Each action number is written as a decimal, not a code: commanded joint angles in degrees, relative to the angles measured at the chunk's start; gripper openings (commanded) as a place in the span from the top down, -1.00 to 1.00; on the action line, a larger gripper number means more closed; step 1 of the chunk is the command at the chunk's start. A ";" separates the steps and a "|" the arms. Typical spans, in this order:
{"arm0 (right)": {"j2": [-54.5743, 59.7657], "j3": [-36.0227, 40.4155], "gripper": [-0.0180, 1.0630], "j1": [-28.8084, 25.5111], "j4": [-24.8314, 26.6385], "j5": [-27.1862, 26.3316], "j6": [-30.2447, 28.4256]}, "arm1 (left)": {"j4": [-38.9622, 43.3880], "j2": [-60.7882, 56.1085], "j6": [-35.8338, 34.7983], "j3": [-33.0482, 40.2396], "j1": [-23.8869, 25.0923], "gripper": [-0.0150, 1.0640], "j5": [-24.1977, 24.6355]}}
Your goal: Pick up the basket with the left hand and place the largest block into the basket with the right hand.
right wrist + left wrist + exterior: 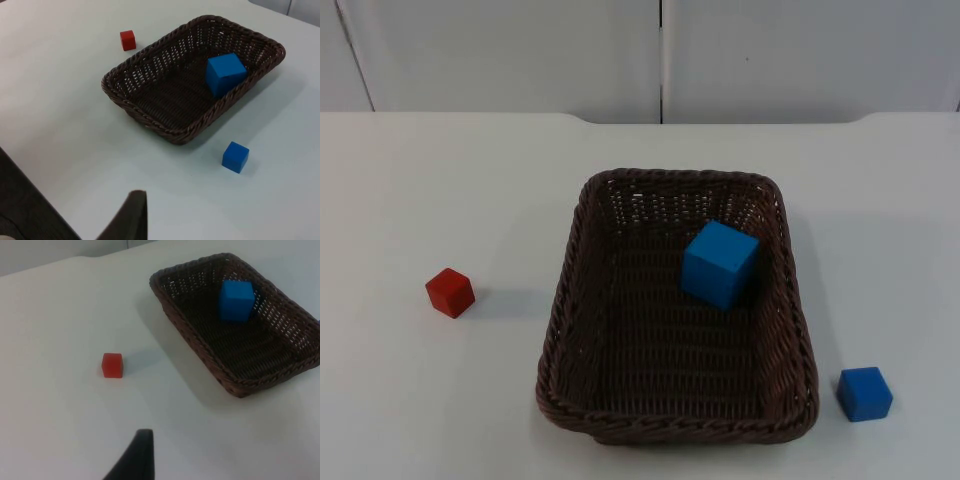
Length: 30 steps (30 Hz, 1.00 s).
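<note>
We see large blue block (720,263) inside wicker basket (563,300), basket ahead of both grippers, well apart. Jaw state of either gripper: cannot tell.

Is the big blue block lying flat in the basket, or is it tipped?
Lying flat. The big blue block sits near the side wall of the basket, flat on the woven floor.

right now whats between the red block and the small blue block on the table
The brown wicker basket stands between the red block and the small blue block, with the large blue block lying flat inside it; the top view shows this.
</note>
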 commanded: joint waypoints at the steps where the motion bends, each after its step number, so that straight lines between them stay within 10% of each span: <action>1: -0.22 0.06 -0.98 0.28 -0.11 -0.24 0.28 | 0.13 -0.26 -0.40 0.28 -0.34 -0.97 -0.70; 16: -0.22 0.06 -0.98 0.28 -0.11 -0.24 0.28 | 0.13 -0.26 -0.40 0.28 2.42 -0.97 -0.70; 30: -0.22 0.06 -0.98 0.28 -0.11 -0.24 0.28 | 0.13 -0.26 -0.40 0.28 17.81 -0.97 -0.70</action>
